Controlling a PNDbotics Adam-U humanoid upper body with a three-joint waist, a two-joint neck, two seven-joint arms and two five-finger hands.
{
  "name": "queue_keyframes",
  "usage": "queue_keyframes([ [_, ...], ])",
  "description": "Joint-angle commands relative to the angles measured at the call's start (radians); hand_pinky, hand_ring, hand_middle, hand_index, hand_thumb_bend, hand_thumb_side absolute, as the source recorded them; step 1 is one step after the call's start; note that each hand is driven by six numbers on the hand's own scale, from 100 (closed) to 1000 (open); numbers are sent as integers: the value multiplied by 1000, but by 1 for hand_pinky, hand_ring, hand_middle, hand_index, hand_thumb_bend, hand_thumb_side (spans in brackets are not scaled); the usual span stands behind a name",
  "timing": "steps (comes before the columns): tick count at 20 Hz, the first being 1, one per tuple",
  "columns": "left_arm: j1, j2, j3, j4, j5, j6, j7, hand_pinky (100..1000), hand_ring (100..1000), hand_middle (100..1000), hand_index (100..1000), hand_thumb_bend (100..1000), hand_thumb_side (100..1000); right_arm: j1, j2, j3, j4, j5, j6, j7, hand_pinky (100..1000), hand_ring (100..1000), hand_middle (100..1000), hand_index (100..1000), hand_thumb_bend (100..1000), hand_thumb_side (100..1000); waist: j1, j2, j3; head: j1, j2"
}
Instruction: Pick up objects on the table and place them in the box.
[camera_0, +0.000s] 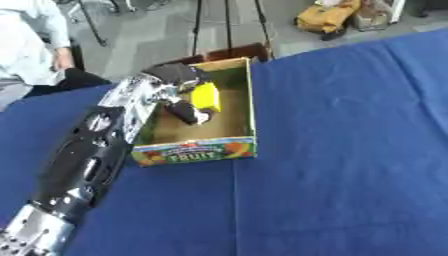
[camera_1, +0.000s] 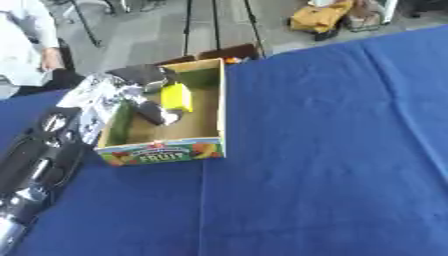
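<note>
I take the blue-clothed table (camera_0: 350, 150) first, and on it the cardboard box (camera_0: 248, 107) with FRUIT printed on its near wall; that box is my landmark for everything else. My left arm (camera_0: 83, 160) runs up along the box's left side and bends over its left wall, so my left hand (camera_0: 179, 75) sits inside near the far left corner. The right hand is nowhere in either view.

Just right of the hand, still in the far half of the box, is the yellow object (camera_0: 206, 96), a small blocky thing. I judge it light and stiff, probably smooth-faced, so best taken across its flat sides rather than by an edge. My fingers are close to it, but I cannot tell whether they clasp it or are merely beside it. Nearer the box's front wall from there lies a dark finger of my left hand, with a pale end.
</note>
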Motion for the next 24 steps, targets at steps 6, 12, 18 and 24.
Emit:
queue_keyframes([
  [6, -14, 26, 8, -20, -86, -44, -44, 819, 990, 996, 1000, 321, 608, -14, -9, -7, -18, -10, 1, 3, 687, 701, 556, 749, 100, 955, 3, -1, -2, -12, 4],
  [12, -12, 30, 16, -44, -116, -55, -46, 825, 993, 1000, 1000, 374, 653, -16, -8, -6, -18, -11, 0, 1, 686, 701, 557, 748, 100, 955, -2, -3, -3, -13, 8],
  [18, 18, 64, 55, -281, -33, -15, 124, 761, 935, 944, 1000, 155, 790, -11, -8, -14, -18, -8, 1, -7, 685, 701, 559, 748, 100, 955, -12, -7, 14, -31, 19],
  [24, 133, 125, 127, -697, 219, 195, 420, 682, 866, 890, 1000, 138, 967, -8, -4, -23, -18, 0, 3, -25, 682, 700, 563, 748, 100, 958, -30, -15, 45, -62, 44],
])
